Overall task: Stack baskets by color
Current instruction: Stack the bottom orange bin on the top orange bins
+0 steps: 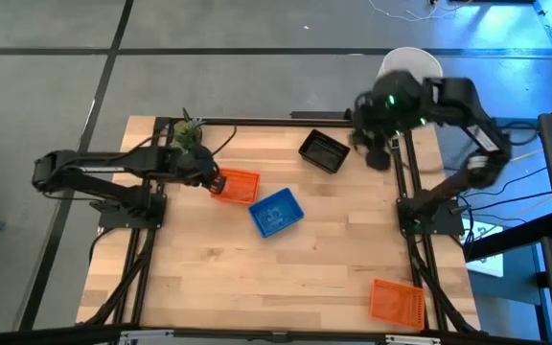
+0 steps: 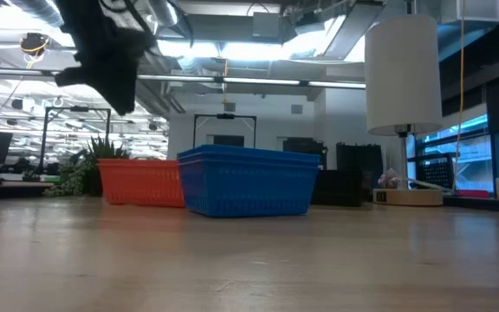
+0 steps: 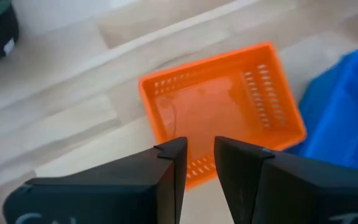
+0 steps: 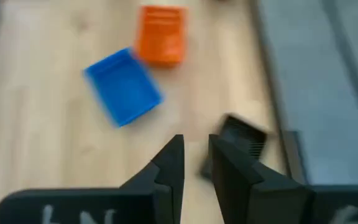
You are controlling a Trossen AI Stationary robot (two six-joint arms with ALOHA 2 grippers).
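An orange basket [image 1: 236,186] rests flat on the table left of centre, open side up. A blue basket [image 1: 276,212] sits beside it, their corners close together. My left gripper [image 3: 201,146] hangs open over the orange basket's [image 3: 219,112] left end, with nothing between its fingers. A black basket [image 1: 323,151] lies near the far edge. My right gripper [image 4: 196,142] is open and empty, raised high beside the black basket [image 4: 244,140], toward the table's right. A second orange basket [image 1: 396,301] lies at the near right corner.
A small green plant [image 1: 188,132] stands at the far left, close to my left arm. A tall white cylinder [image 1: 408,65] stands beyond the far right corner. Bare wood spreads across the table's near half.
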